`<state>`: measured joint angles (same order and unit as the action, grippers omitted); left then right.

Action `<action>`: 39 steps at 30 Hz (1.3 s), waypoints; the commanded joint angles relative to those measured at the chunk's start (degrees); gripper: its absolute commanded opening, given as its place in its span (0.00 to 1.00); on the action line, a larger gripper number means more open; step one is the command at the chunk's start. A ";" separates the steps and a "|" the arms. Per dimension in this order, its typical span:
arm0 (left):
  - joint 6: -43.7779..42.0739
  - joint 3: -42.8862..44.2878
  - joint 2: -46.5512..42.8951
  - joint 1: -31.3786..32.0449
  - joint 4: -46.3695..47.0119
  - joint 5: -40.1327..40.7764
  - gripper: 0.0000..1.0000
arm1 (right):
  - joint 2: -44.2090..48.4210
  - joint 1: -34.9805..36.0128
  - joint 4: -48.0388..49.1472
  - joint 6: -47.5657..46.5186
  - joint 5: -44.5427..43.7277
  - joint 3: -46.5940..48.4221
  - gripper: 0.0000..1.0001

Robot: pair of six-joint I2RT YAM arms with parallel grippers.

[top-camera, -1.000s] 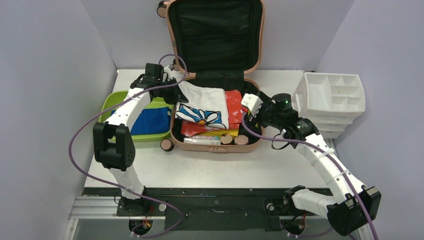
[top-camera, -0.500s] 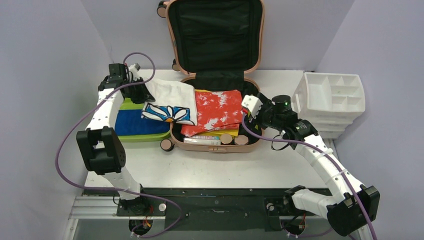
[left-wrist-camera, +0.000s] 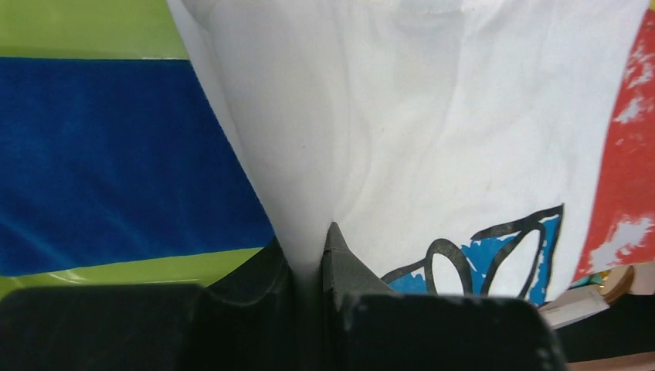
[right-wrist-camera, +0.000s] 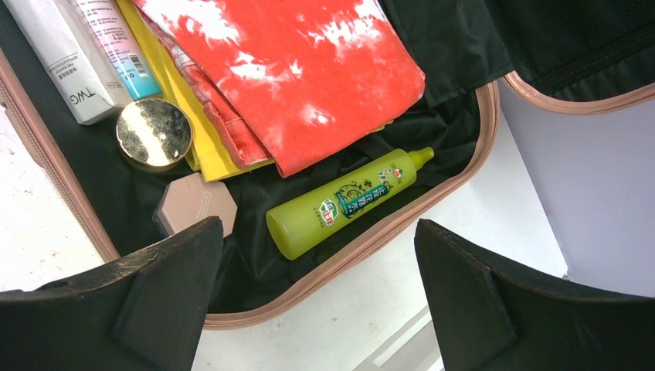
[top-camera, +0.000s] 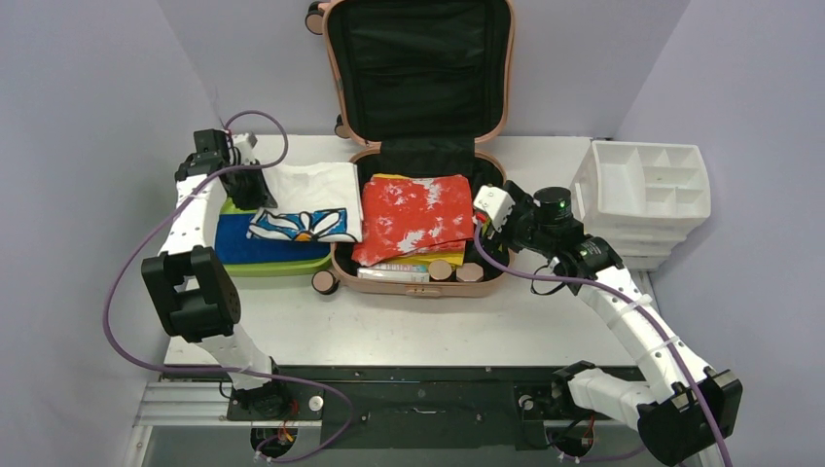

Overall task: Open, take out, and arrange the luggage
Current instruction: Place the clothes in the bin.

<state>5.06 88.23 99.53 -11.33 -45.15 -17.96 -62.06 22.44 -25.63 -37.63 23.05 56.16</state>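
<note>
Now that the white tee [top-camera: 309, 199] is dragged left out of the luggage [top-camera: 418, 289] at counter [top-camera: 389, 331] centre, lid up, left fingers [left-wrist-camera: 351, 274] clamp it over the green tub [top-camera: 282, 265]; right fingers [right-wrist-camera: 154, 286] gape above the luggage's right side; drop looks next

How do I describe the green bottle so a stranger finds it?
Look into the open pink suitcase. Beside the folded red-and-white cloth, a bottle lies on its side on black lining. It alone is lime green; its neighbours are white tubes and a gold lid.
</note>
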 commanded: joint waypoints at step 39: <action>-13.66 -15.37 -3.82 -3.35 28.27 28.25 0.98 | 2.56 -1.73 2.65 2.10 5.17 -0.35 0.90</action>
<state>-10.70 71.31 101.49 -14.37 -19.92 7.31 -61.23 21.30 -25.30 -36.32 26.35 55.57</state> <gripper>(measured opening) 0.961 0.900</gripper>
